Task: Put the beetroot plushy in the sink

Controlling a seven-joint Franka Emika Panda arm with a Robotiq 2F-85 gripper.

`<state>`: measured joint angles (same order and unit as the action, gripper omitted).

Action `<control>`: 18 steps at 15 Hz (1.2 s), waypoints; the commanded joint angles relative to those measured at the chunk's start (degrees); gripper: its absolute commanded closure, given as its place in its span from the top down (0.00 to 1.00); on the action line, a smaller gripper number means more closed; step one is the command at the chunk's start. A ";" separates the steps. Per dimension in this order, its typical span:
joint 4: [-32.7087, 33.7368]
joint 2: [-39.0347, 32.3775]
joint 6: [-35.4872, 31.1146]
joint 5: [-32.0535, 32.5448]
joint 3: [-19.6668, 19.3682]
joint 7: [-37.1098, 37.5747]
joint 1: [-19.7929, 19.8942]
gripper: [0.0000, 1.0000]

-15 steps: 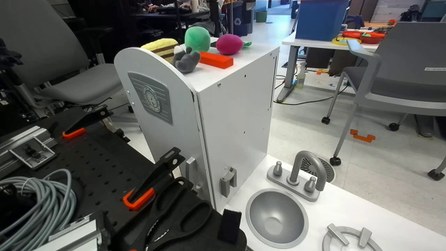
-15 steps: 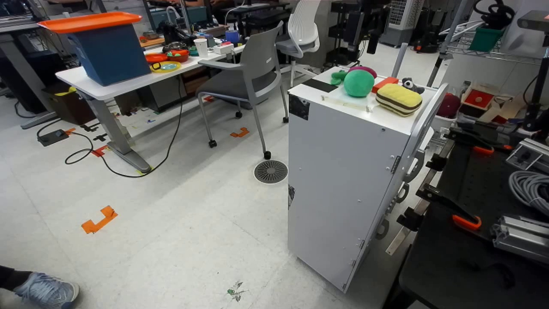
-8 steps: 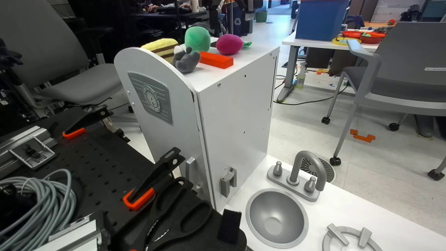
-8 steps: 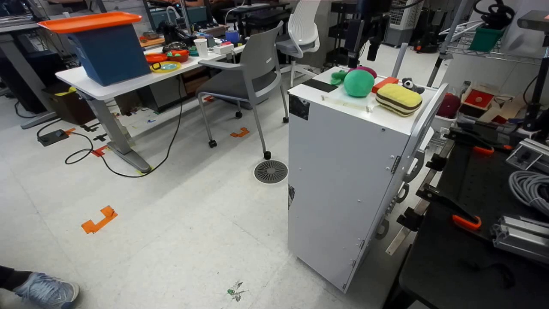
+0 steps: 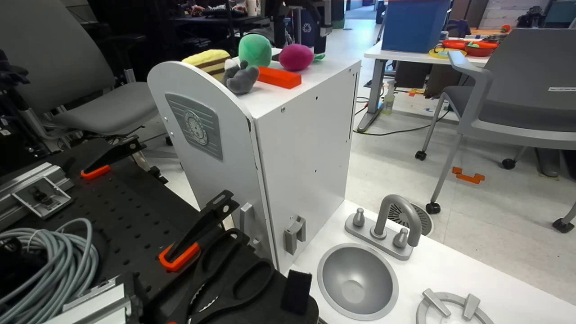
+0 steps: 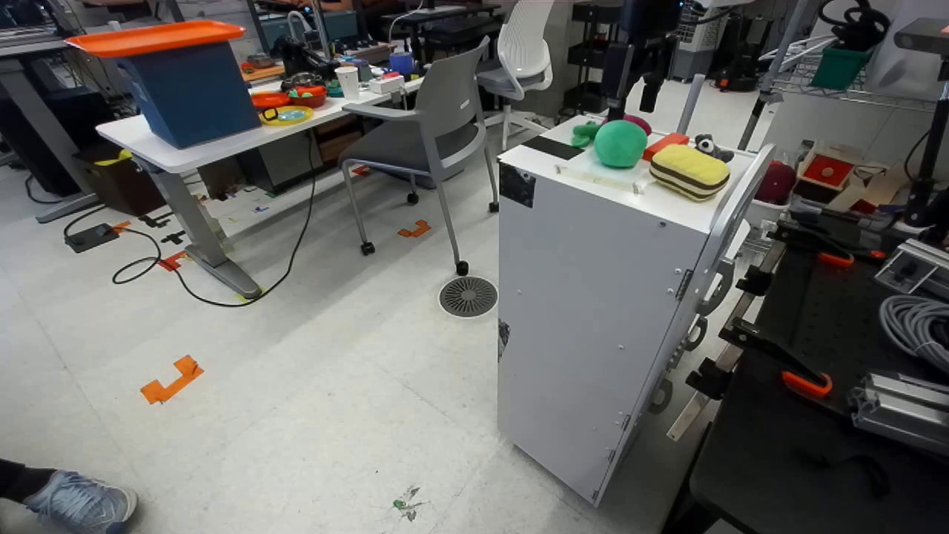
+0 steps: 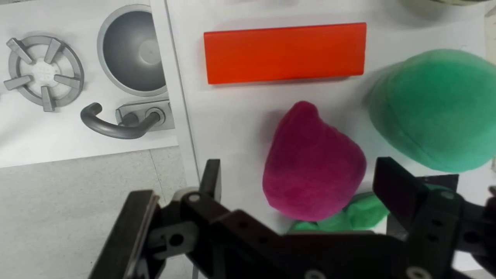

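Observation:
The beetroot plushy (image 7: 313, 166) is magenta with green leaves. It lies on the white cabinet top (image 5: 333, 67) in both exterior views (image 5: 295, 57) (image 6: 637, 124), partly hidden by the green ball in one of them. My gripper (image 7: 297, 166) is open and empty. In the wrist view its fingers stand either side of the plushy, with gaps, the right finger closer. In both exterior views the gripper (image 5: 300, 35) (image 6: 635, 87) hangs above and behind the plushy. The grey sink (image 5: 357, 288) is bare, on the lower counter beside the cabinet; the wrist view shows part of it (image 7: 133, 50).
A green plush ball (image 7: 438, 112) and a red block (image 7: 285, 53) lie close to the plushy. A yellow striped toy (image 6: 689, 172) and a small grey toy (image 5: 240, 77) are also on top. A faucet (image 5: 396, 220) arches beside the sink; a toy burner (image 7: 44, 73) is near.
My gripper has come down toward the cabinet top, entering from the top edge in an exterior view, and its fingers now hang lower near the plushy. The plushy and other toys have not moved.

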<state>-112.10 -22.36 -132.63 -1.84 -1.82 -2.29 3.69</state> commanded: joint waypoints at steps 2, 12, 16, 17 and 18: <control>1.57 -0.85 0.89 -0.27 0.53 -0.84 -0.05 1.00; 5.86 -4.91 2.30 0.86 0.07 0.99 -0.95 1.00; 7.82 -6.72 2.60 1.16 -0.15 1.30 -1.01 1.00; 8.33 -7.08 2.60 1.16 -0.15 1.28 -1.01 1.00; 8.72 -7.35 2.69 1.15 -0.15 1.28 -1.01 1.00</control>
<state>-106.35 -28.38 -132.25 -1.45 -1.67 -1.85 2.94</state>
